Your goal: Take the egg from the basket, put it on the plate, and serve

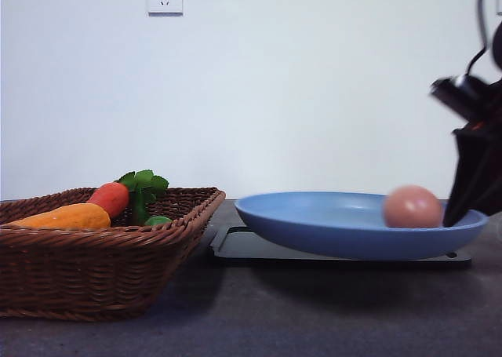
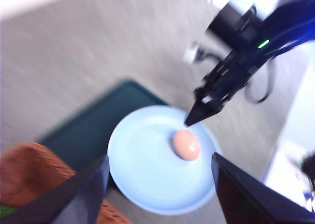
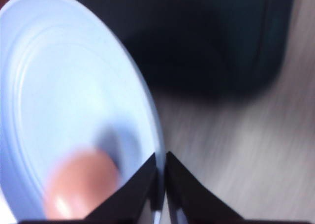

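Egg (image 1: 412, 207), smooth, fragile and likely to roll, is seen on the plate (image 1: 314, 216), whose right rim is pinched by the right hand (image 3: 161, 184); the left hand (image 2: 157, 184) is held open.

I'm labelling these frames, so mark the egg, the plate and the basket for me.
egg (image 1: 412, 206), front view, middle of its shell.
plate (image 1: 314, 233), front view, outer wall below the rim.
basket (image 1: 94, 267), front view, woven front wall.

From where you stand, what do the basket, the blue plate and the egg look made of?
The basket looks like dark brown woven wicker; its strands and braided rim show. The plate seems matte light blue plastic or ceramic: smooth and even, I can't tell which. The egg is smooth, pinkish-brown, slightly glossy; real or imitation is unclear.
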Tool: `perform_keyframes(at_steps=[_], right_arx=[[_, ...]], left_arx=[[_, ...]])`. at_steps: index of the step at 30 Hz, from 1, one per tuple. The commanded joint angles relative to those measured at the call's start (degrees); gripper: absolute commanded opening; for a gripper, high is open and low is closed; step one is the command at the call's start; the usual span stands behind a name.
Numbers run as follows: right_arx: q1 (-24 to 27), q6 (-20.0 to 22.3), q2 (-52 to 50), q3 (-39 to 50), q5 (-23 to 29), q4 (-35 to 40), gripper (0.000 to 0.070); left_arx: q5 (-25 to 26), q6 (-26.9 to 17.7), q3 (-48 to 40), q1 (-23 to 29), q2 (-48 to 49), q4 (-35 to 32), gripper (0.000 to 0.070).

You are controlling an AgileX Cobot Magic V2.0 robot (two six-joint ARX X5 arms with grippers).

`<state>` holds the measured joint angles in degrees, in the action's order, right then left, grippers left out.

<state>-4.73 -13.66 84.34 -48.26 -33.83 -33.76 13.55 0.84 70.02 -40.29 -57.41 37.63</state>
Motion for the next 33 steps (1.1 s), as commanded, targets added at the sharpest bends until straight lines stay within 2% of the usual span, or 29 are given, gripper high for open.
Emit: perform_keyframes(at_steps=[1, 5, 10, 19, 21, 26, 28, 33], right_arx=[[0.1, 1.1, 4.5, -4.5, 0.9, 0.8, 0.0], [0.2, 1.2, 12.2, -12.6, 2.9, 0.8, 0.0], [0.1, 1.0, 19.7, -20.8, 2.8, 0.8, 0.0], [0.1, 1.0, 24.9, -24.5, 3.1, 0.4, 0.0001], [0.1, 1.0, 25.0, -24.5, 4.1, 0.3, 0.0041], [0.1, 1.3, 25.0, -24.5, 4.3, 0.8, 0.0221], [0.1, 1.3, 24.9, -24.5, 4.3, 1.2, 0.0244], [1.1, 1.3, 23.5, -24.7, 3.7, -0.3, 0.0244]], left_arx=[[-1.1, -0.1, 1.2, 1.0, 1.8, 0.2, 0.0427], [-4.1, -0.4, 1.2, 3.9, 6.6, 2.1, 0.0426], [-4.8, -0.4, 1.2, 5.9, 9.6, 3.6, 0.0426], [-4.8, -0.3, 1.2, 6.5, 9.6, 5.0, 0.0426], [-4.8, -0.4, 1.2, 6.5, 9.4, 4.9, 0.0426], [-4.8, -0.4, 1.2, 6.5, 8.5, 4.8, 0.0426], [-4.8, -0.4, 1.2, 6.5, 8.0, 4.8, 0.0426], [-4.8, -0.8, 1.2, 6.5, 6.3, 4.7, 0.0425]])
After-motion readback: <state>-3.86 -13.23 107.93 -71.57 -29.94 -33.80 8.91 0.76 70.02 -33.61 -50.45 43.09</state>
